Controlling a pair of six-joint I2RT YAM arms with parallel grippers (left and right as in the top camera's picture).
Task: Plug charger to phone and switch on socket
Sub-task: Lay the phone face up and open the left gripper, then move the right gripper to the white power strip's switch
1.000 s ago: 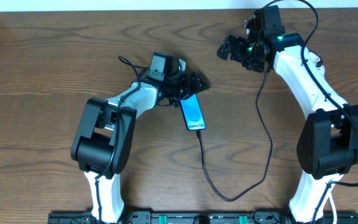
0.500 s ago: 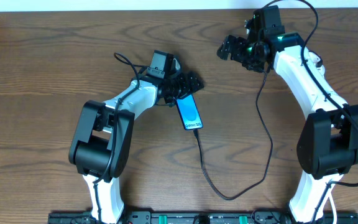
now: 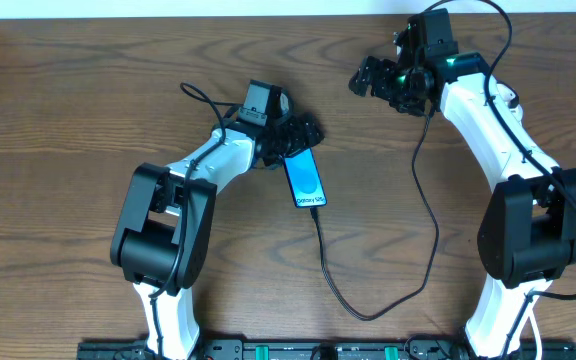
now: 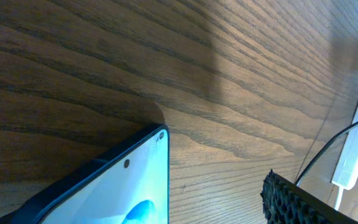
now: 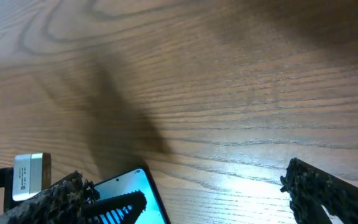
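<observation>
On the wooden surface (image 3: 68, 120), the left gripper (image 3: 295, 138), jaws apart, is framing the top of the blue-screened black smartphone (image 3: 305, 178), seemingly bracing it against the thin black charger cable (image 3: 330, 282), while the right gripper (image 3: 386, 88) is hovering, jaws wide apart.

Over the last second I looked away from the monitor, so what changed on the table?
The left gripper shifted slightly toward the left of the overhead view, and the phone slid that way with it, the charger end following. No grasp or release shows; the left jaws stayed wide. The right gripper stayed open and still.
</observation>
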